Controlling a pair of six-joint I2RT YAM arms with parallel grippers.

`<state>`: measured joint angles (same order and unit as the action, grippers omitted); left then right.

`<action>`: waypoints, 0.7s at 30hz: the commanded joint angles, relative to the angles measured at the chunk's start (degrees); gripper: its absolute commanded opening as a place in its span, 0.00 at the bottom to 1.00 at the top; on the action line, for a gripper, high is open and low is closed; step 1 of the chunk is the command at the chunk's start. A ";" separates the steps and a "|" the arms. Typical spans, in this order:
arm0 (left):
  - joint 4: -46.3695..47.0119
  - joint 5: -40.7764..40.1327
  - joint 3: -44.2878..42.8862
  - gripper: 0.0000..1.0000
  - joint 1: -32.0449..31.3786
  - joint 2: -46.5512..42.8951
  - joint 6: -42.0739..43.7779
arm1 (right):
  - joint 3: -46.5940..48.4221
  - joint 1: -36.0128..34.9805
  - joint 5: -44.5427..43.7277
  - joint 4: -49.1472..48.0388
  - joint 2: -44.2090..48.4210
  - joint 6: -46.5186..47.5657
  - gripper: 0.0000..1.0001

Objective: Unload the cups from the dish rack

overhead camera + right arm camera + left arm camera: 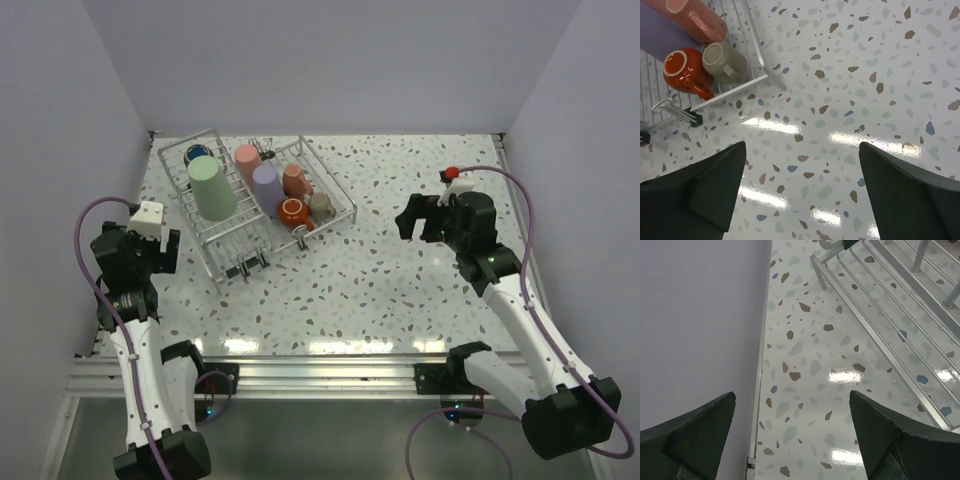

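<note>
your left gripper (792,435) hangs with jaws wide apart and nothing between them, in the strip between the left wall (700,315) and the dish rack (230,250). your right gripper (805,190), equally spread and empty, hovers over open speckled table (400,270) near the rack's right corner. the rack sits far left on the table, holding seven cups: mint-green (212,187), dark blue (196,153), pink (247,160), lavender (266,184), salmon (294,179), with orange-red (293,211) and beige (320,204) side by side at that corner.
</note>
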<state>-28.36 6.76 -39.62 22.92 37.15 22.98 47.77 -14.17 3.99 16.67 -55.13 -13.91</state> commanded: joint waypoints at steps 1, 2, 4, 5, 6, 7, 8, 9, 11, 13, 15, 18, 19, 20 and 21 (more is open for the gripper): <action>1.64 0.53 -1.25 1.00 0.20 -0.41 -1.71 | 3.20 0.20 -0.03 -2.16 0.29 -3.03 0.98; 1.38 0.53 -2.47 1.00 0.20 -0.23 -1.80 | 3.21 0.11 -0.03 -2.69 0.46 -3.92 0.98; 0.50 0.97 -5.10 1.00 0.20 0.12 -1.89 | 3.65 0.11 0.31 -4.00 1.08 -4.72 0.98; 0.24 1.14 -6.16 1.00 0.20 0.55 -1.98 | 3.73 0.20 1.36 -4.27 1.34 -5.16 0.98; -0.03 1.49 -7.22 1.00 0.20 0.82 -2.15 | 3.74 0.11 1.63 -4.62 1.52 -5.42 0.98; -0.38 1.67 -8.36 1.00 0.20 1.08 -2.33 | 3.74 0.20 2.16 -5.23 2.04 -5.95 0.98; -1.25 1.93 -11.07 1.00 0.20 1.70 -3.20 | 3.82 0.11 3.21 -5.41 2.40 -5.86 0.98; -1.87 3.59 -12.66 1.00 0.20 2.22 -3.64 | 3.91 0.20 3.74 -5.59 2.75 -5.95 0.98; -4.67 7.36 -18.61 1.00 0.20 3.89 -4.26 | 3.82 0.20 5.84 -5.94 3.98 -5.43 0.98; -7.22 16.32 -24.77 1.00 0.20 4.95 -4.09 | 2.95 0.20 8.83 -9.00 4.86 -2.54 0.98; -8.64 26.39 -28.92 1.00 0.20 6.71 -3.91 | 2.51 0.11 12.60 -10.42 5.13 -0.86 0.98; -11.80 38.01 -36.92 1.00 0.20 10.13 -3.21 | 2.94 0.11 15.51 -10.43 3.90 -0.24 0.98; -14.85 40.67 -40.50 1.00 0.20 12.40 -2.42 | 3.38 0.20 15.96 -9.90 3.55 -0.15 0.98; -16.71 45.13 -42.19 1.00 0.20 13.56 -0.07 | 3.38 0.11 16.40 -9.55 2.85 -0.06 0.98; -18.56 47.01 -43.69 1.00 0.20 14.70 1.09 | 3.56 0.11 16.75 -9.46 2.58 -0.06 0.98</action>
<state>-38.87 38.52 -78.94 22.90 48.51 20.97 48.84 -14.17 16.25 9.04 -51.31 -15.49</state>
